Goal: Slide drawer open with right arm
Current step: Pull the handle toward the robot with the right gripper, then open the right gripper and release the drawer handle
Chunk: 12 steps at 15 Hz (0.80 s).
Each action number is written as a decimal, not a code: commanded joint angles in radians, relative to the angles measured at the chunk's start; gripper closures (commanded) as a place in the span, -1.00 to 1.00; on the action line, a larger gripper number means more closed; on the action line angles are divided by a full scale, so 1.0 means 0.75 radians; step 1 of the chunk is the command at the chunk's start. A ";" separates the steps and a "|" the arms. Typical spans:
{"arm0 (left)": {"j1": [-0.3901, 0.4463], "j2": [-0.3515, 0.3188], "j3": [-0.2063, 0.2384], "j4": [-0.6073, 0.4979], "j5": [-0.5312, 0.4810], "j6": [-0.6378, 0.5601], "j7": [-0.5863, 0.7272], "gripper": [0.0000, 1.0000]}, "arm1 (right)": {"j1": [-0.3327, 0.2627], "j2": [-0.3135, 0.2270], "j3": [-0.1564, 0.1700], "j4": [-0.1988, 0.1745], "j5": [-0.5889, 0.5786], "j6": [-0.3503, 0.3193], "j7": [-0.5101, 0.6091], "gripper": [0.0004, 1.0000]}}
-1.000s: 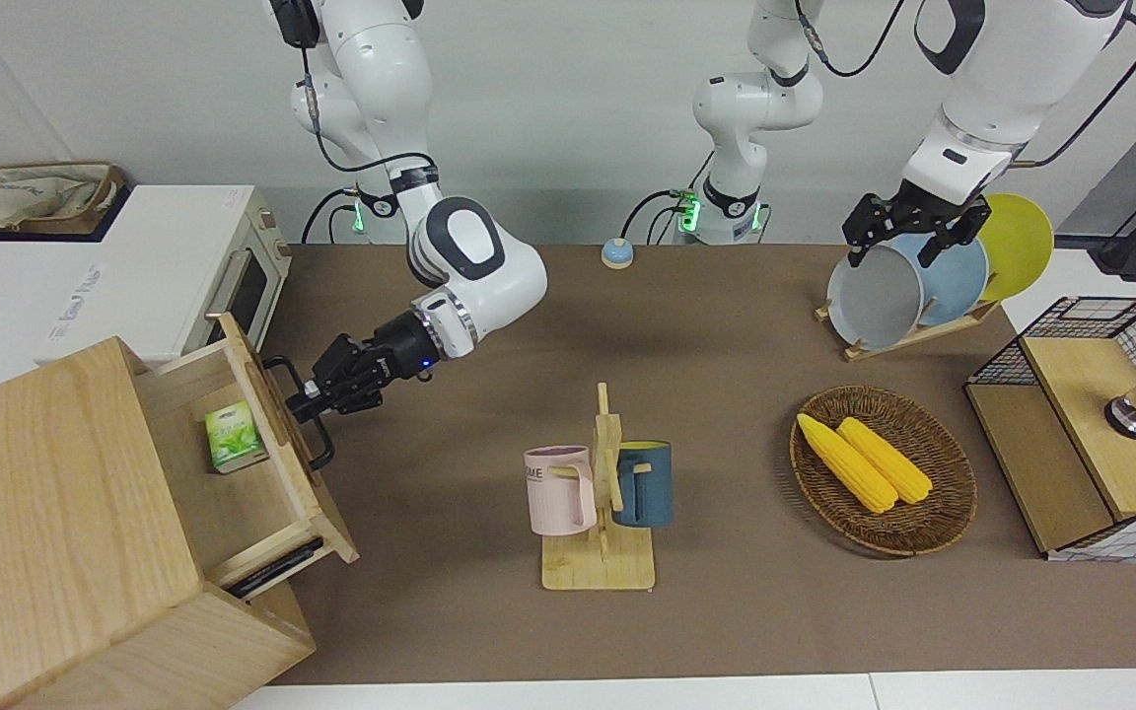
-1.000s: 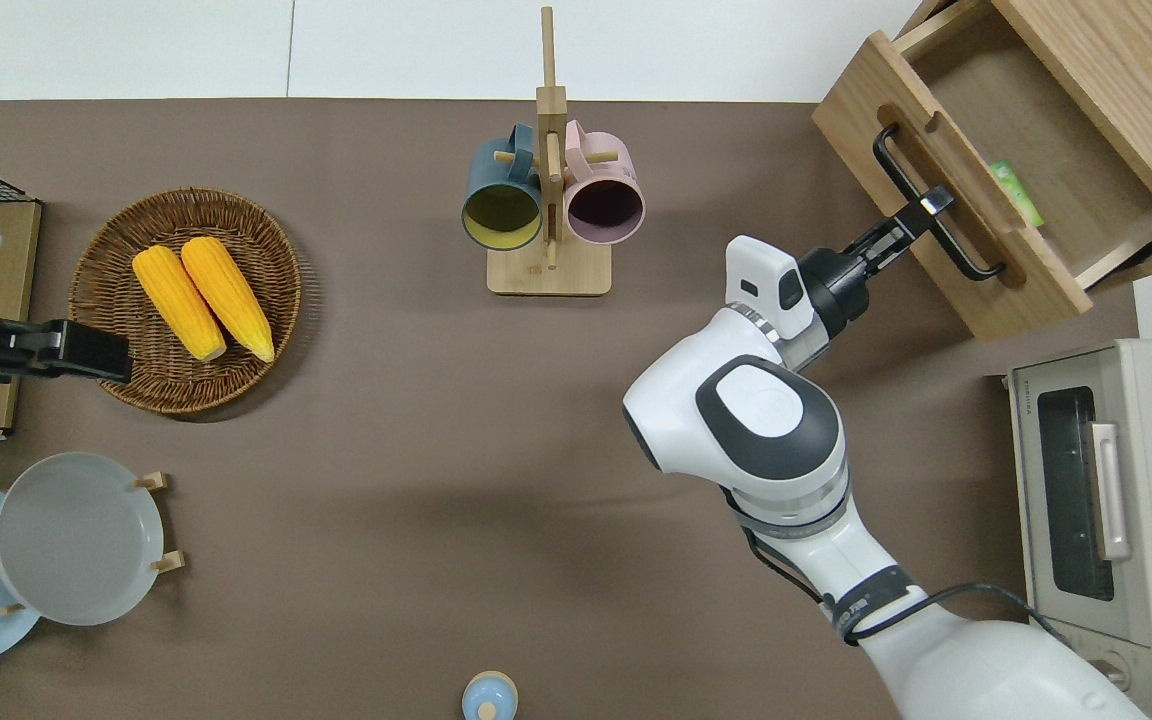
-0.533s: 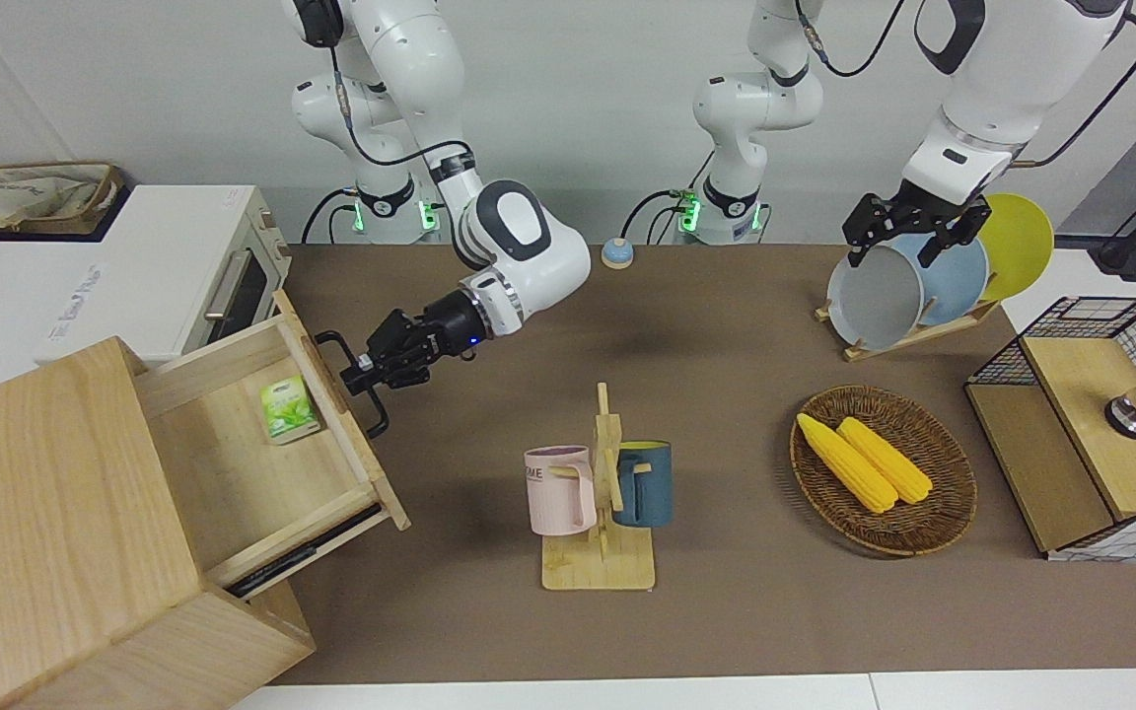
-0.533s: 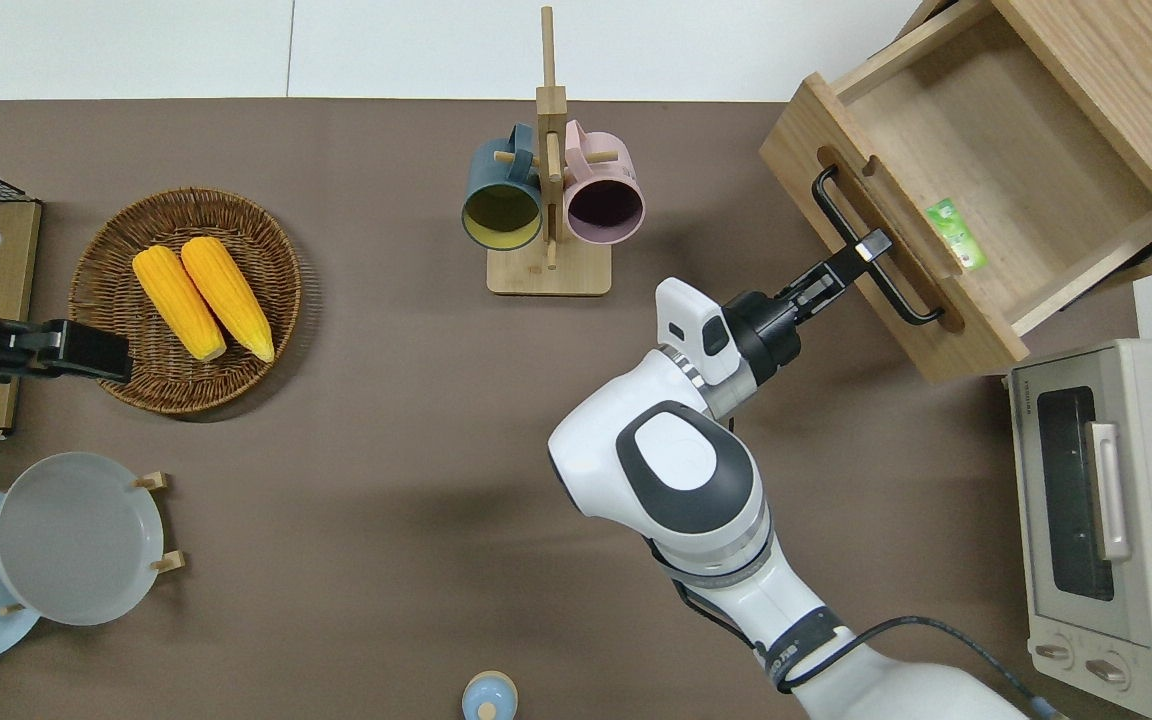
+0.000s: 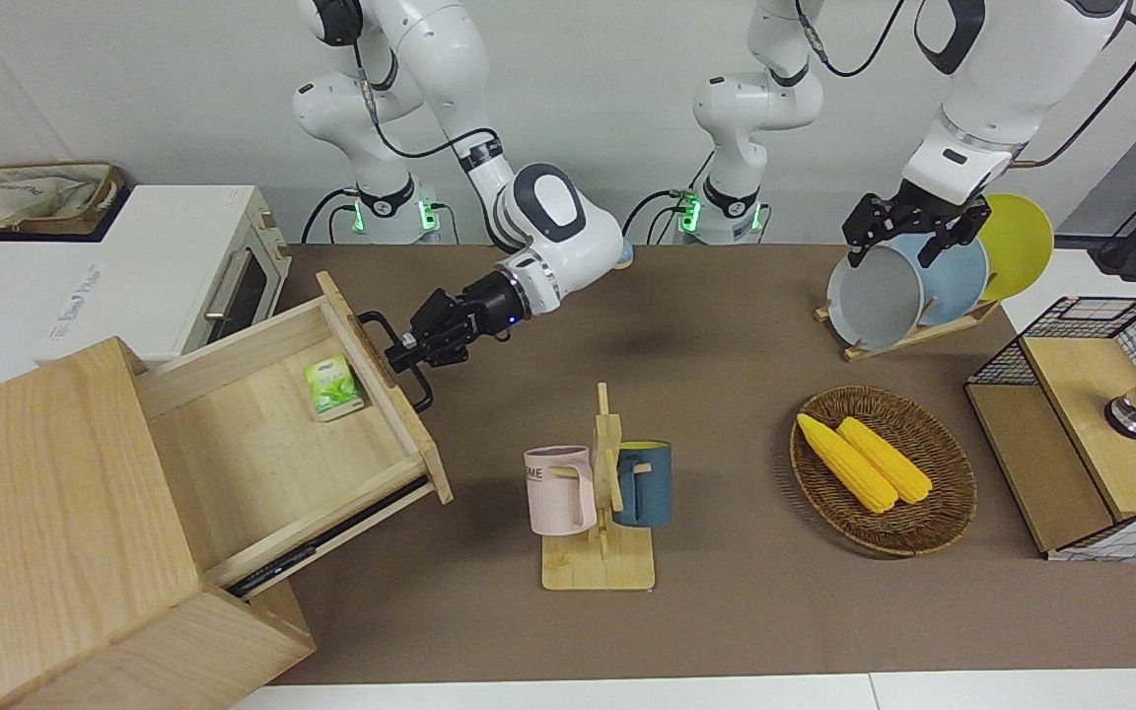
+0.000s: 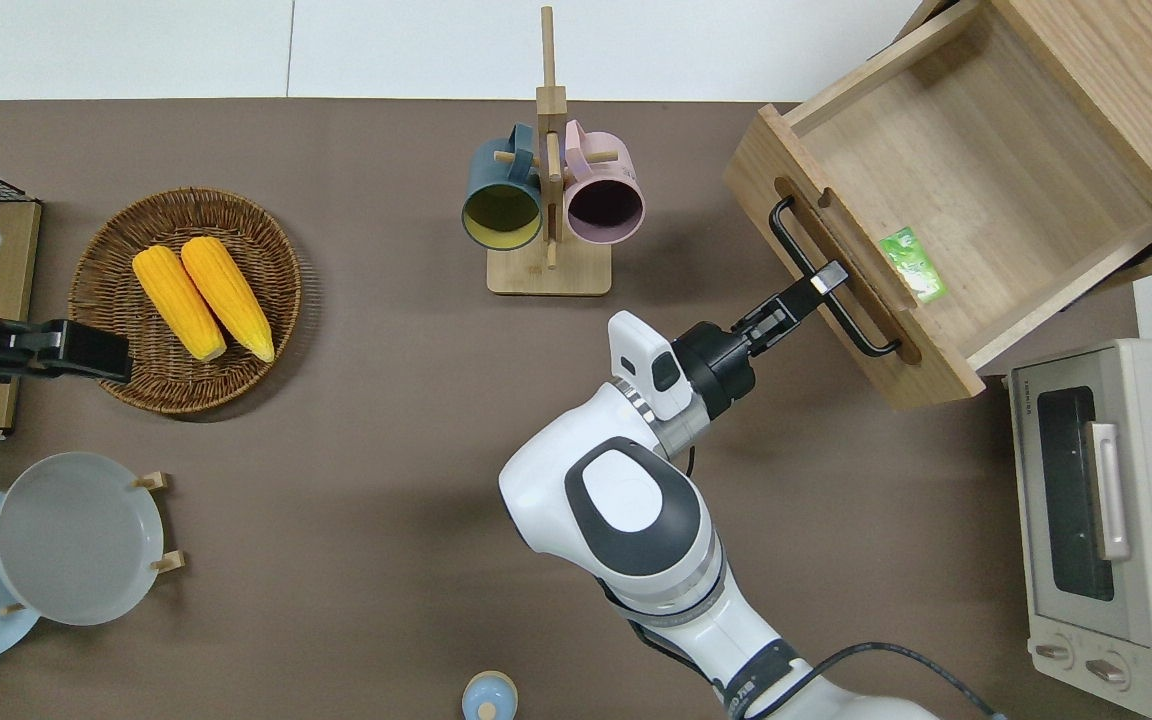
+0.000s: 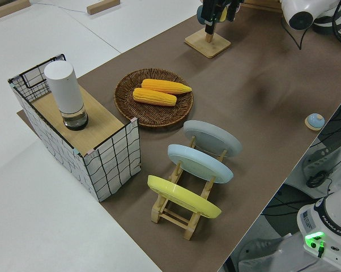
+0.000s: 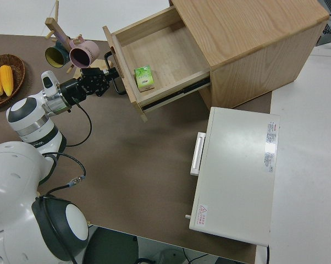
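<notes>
The light-wood drawer (image 5: pixel 262 463) of the big pale cabinet (image 5: pixel 45 513) stands pulled far out, and its floor shows in the overhead view (image 6: pixel 986 160) and the right side view (image 8: pixel 165 55). My right gripper (image 5: pixel 406 355) is shut on the drawer's black bar handle (image 5: pixel 422 394), as the overhead view (image 6: pixel 824 282) and the right side view (image 8: pixel 111 77) also show. A small green box (image 6: pixel 911 265) lies inside the drawer, close to its front panel. My left arm is parked, its gripper (image 5: pixel 891 258) open.
A wooden mug rack (image 5: pixel 600 513) with a pink and a blue mug stands near the drawer's front corner. A wicker basket (image 5: pixel 943 513) holds two corn cobs. A white toaster oven (image 6: pixel 1106 520) stands beside the cabinet, nearer the robots. A plate rack (image 7: pixel 184 198), a wire box (image 5: pixel 1081 424) and a blue bell (image 6: pixel 488 697) also stand on the table.
The right gripper has drawn the handle away from the cabinet, and the drawer has slid further out. The green box moved along with it. The left arm has not moved.
</notes>
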 commanded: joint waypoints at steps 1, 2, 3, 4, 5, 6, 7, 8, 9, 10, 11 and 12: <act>0.007 0.015 -0.009 0.033 0.023 -0.026 0.013 -0.99 | 0.035 0.006 -0.002 0.045 0.040 -0.069 -0.075 1.00; 0.007 0.015 -0.009 0.035 0.023 -0.026 0.013 -0.99 | 0.051 0.006 -0.002 0.049 0.044 -0.077 -0.075 1.00; 0.007 0.015 -0.009 0.033 0.023 -0.026 0.013 -0.99 | 0.061 0.006 -0.004 0.049 0.055 -0.077 -0.075 1.00; 0.007 0.015 -0.009 0.035 0.023 -0.026 0.013 -0.99 | 0.063 0.006 -0.006 0.054 0.059 -0.083 -0.077 1.00; 0.007 0.015 -0.009 0.033 0.023 -0.026 0.013 -0.99 | 0.063 0.006 -0.006 0.056 0.059 -0.083 -0.084 1.00; 0.007 0.015 -0.009 0.033 0.023 -0.026 0.013 -0.99 | 0.063 0.006 -0.006 0.058 0.057 -0.083 -0.086 1.00; 0.007 0.015 -0.009 0.033 0.023 -0.026 0.013 -0.99 | 0.063 0.006 -0.006 0.058 0.057 -0.083 -0.086 1.00; 0.007 0.015 -0.009 0.035 0.023 -0.026 0.013 -0.99 | 0.063 0.008 -0.008 0.058 0.057 -0.083 -0.084 0.95; 0.007 0.015 -0.009 0.033 0.023 -0.026 0.013 -0.99 | 0.063 0.012 -0.008 0.058 0.057 -0.083 -0.082 0.77; 0.007 0.015 -0.009 0.033 0.023 -0.026 0.013 -0.99 | 0.063 0.014 -0.010 0.058 0.055 -0.083 -0.080 0.48; 0.007 0.015 -0.009 0.035 0.023 -0.026 0.013 -0.99 | 0.063 0.020 -0.014 0.058 0.053 -0.081 -0.075 -0.35; 0.007 0.015 -0.009 0.033 0.023 -0.026 0.011 -0.99 | 0.061 0.022 -0.016 0.058 0.051 -0.081 -0.063 -0.97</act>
